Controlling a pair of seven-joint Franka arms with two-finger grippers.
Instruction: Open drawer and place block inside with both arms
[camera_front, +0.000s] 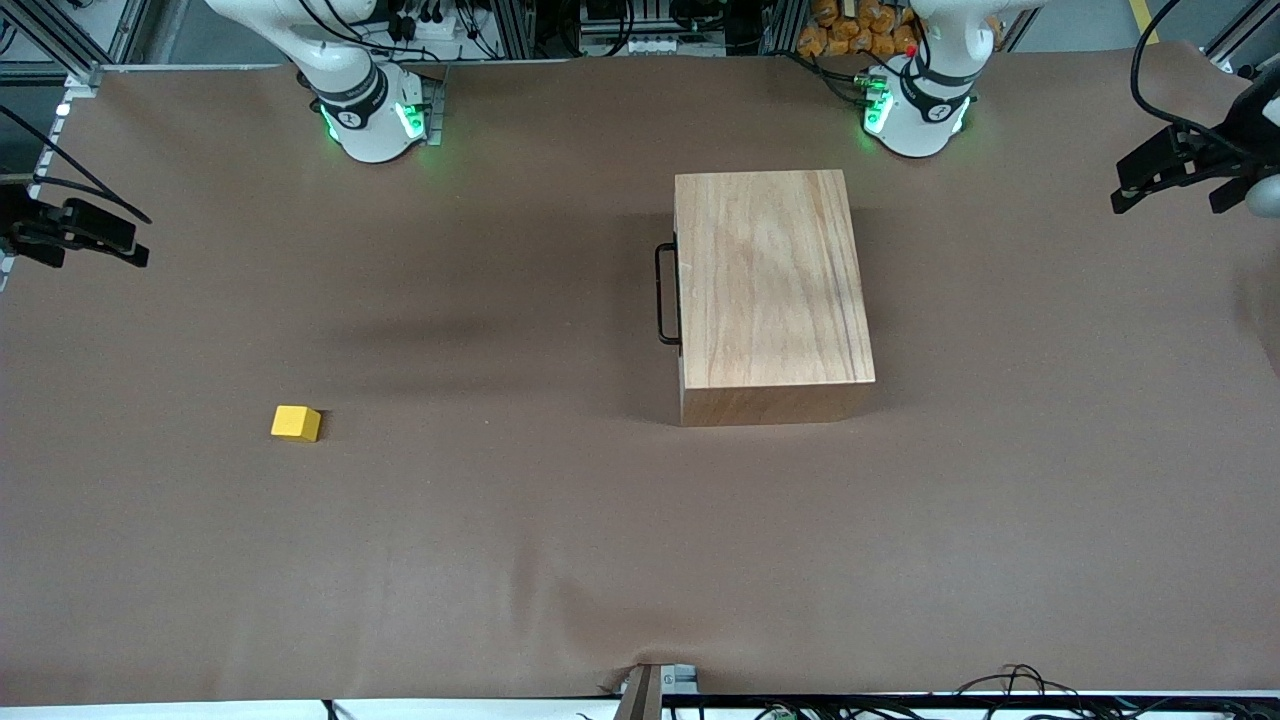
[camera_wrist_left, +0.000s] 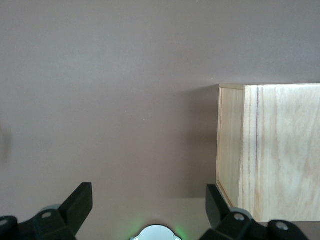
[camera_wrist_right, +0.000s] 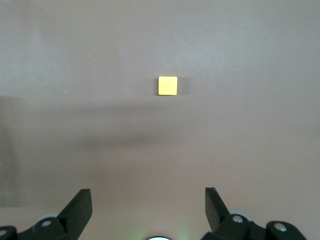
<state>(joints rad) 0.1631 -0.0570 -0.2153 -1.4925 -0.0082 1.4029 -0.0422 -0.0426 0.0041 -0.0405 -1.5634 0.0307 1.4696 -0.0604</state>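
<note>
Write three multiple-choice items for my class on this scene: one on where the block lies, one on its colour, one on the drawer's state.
1. Where is the block?
A. On the bare table, toward the right arm's end
B. On top of the box
C. Inside the drawer

2. What colour is the block?
A. Red
B. Yellow
C. Blue

3. What state is the drawer in?
A. Pulled fully out
B. Half open
C. Shut

Answers:
1 A: it sits alone on the table, apart from the box.
2 B: both the front and right wrist views show it bright yellow.
3 C: the handle lies close against the box side, and no tray shows.
</note>
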